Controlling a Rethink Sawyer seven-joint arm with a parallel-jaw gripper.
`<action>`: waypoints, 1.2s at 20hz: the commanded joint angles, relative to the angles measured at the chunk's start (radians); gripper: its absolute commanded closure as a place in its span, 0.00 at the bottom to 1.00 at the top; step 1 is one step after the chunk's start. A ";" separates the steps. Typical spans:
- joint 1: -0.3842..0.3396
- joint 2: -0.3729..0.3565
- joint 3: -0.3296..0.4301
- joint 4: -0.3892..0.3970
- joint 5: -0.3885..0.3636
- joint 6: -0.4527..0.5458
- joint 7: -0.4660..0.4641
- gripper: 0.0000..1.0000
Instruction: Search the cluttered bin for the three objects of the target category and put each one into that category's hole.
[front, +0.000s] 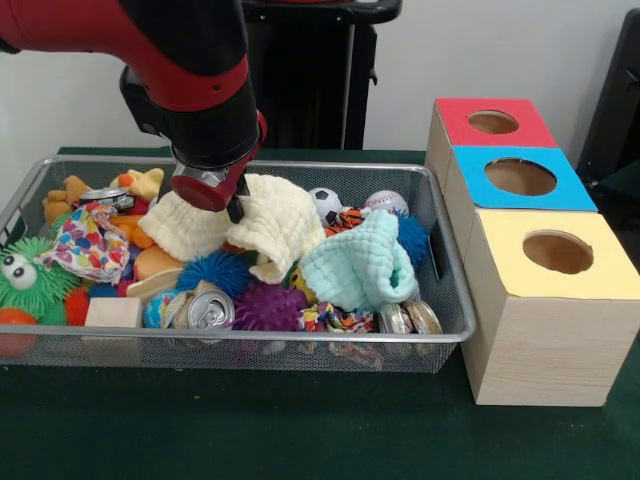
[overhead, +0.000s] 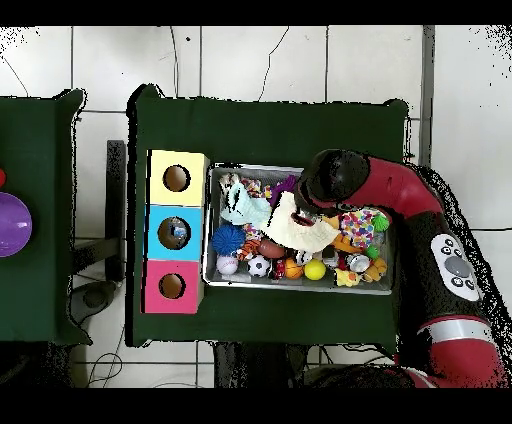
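Observation:
The wire mesh bin (front: 300, 340) is full of toys, cloths and cans; it also shows in the overhead view (overhead: 300, 291). No transparent bottle shows among the clutter in either view. My gripper (front: 228, 205) is down in the bin's back middle, pressed against a pale yellow cloth (front: 275, 225). The arm's wrist (overhead: 335, 180) hides the gripper from above. The round hole in the blue panel (front: 520, 177) is the middle one of the wooden box row, right of the bin. In the overhead view this hole (overhead: 173, 232) has something pale showing inside it.
The red-panelled hole (front: 493, 122) and the yellow-panelled hole (front: 557, 252) flank the blue one. A mint cloth (front: 355, 265), silver cans (front: 210, 312), a purple spiky ball (front: 268, 305), a blue spiky ball (front: 215, 270) and a green fuzzy toy (front: 25, 275) fill the bin.

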 joint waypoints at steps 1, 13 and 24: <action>-0.124 -0.036 0.124 0.124 0.050 -0.133 -0.027 1.00; -0.044 -0.073 0.213 0.208 0.181 -0.255 0.222 1.00; 0.061 -0.069 0.180 0.255 0.380 -0.377 0.364 1.00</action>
